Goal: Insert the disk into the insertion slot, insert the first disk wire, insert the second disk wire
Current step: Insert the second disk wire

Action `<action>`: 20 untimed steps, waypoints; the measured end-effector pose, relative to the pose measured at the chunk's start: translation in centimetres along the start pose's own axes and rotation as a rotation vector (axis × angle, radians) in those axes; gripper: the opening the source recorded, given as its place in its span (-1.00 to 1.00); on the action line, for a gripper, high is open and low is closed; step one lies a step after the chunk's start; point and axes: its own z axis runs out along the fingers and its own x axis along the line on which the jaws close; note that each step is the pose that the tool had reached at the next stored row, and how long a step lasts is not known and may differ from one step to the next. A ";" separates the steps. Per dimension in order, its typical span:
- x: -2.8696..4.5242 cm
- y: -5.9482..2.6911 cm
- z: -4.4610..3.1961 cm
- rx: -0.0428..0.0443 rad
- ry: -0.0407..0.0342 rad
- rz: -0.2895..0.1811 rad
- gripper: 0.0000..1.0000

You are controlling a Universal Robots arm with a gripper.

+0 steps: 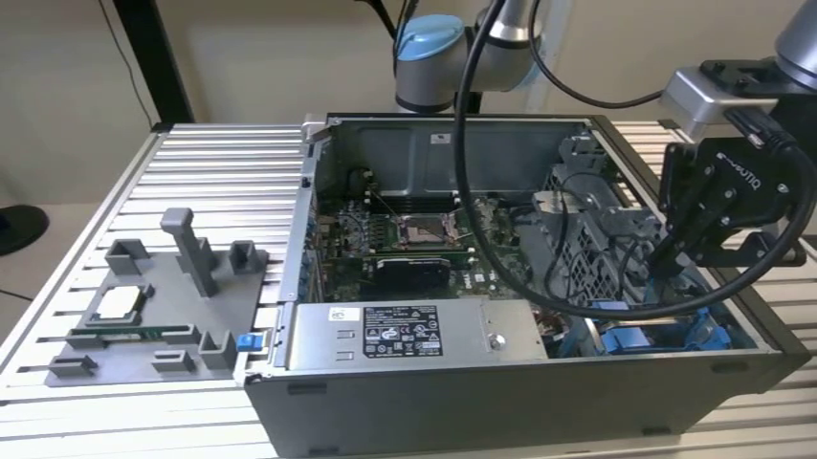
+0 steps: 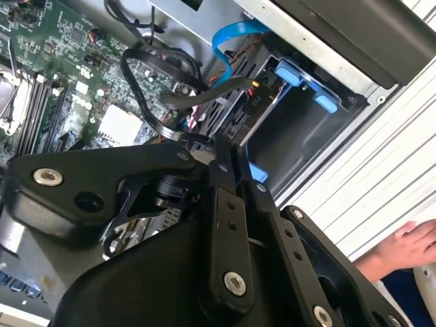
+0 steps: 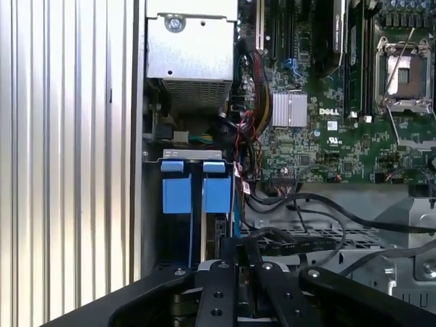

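My gripper hangs inside the open computer case, at the exterior view's right, just above the insertion slot. Its black fingers are pressed together, and I see nothing between their tips. In both wrist views the slot shows bright blue tabs at its mouth and dark metal walls. A flat blue wire and a black wire with a dark plug lie loose beside the slot, close to the fingertips. The disk is hidden from me.
A grey power-supply box with a sticker sits along the case's front wall. The motherboard fills the case floor. A grey fixture with small parts lies on the slatted table. A person's hand rests outside the case.
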 end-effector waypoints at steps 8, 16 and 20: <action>0.03 -0.03 0.49 0.0000 0.0002 0.000 -1.00; 0.06 -0.06 0.94 0.0000 0.0001 0.000 -1.00; 0.07 -0.07 1.14 0.0000 0.0002 0.000 -1.00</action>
